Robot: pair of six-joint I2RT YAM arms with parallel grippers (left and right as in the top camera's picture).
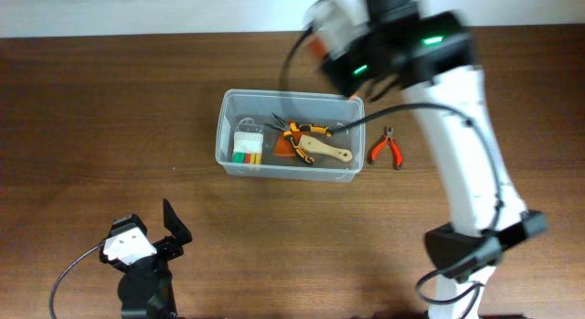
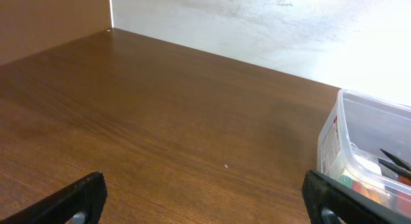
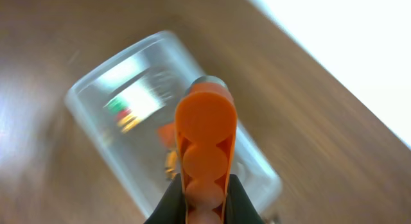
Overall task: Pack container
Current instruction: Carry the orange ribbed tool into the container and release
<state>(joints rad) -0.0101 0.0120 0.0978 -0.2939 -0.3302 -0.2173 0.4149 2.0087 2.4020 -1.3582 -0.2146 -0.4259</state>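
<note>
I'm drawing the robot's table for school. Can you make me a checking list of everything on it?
Surface: brown wooden table.
Job's things: clear container mid-table, holding orange-and-black pliers, a wooden-handled tool and a small box of coloured pieces; red-handled pliers lie outside, to its right, not touching.
Clutter: nothing seen.
Grippers: left gripper open and empty near the table; right gripper shut on an orange tool above the container.
Cables: black cable behind the left arm; a second cable along the right arm.
Surroundings: white surface beyond the table's far edge.

clear container (image 1: pixel 288 171), orange tool (image 3: pixel 205 140)
</note>
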